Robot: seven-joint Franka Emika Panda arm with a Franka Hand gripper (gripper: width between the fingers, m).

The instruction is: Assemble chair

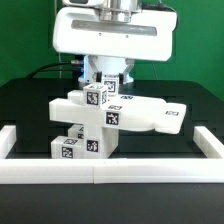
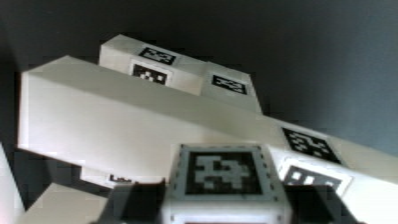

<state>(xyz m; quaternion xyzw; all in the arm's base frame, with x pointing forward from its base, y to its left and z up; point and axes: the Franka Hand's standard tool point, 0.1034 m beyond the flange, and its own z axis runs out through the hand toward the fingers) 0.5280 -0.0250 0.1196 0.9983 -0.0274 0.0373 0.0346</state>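
The chair (image 1: 120, 115) stands mid-table as joined matte white tagged parts: a flat slab (image 1: 150, 115) reaching toward the exterior view's right, a chunky upright bar (image 1: 100, 125) and a low tagged block (image 1: 72, 147) at its foot. My gripper (image 1: 106, 84) comes down from above onto the top of the structure. In the wrist view my dark fingers (image 2: 139, 200) flank a white tagged block (image 2: 224, 178) and are shut on it. Beyond it lie the slab (image 2: 134, 110) and other tagged faces (image 2: 151, 62). The block's lower end is hidden.
A plain white border rail (image 1: 100, 172) runs along the front and up both sides (image 1: 207, 145) of the black table. The big glossy white robot body (image 1: 108, 30) hangs over the back of the chair. A green wall lies behind.
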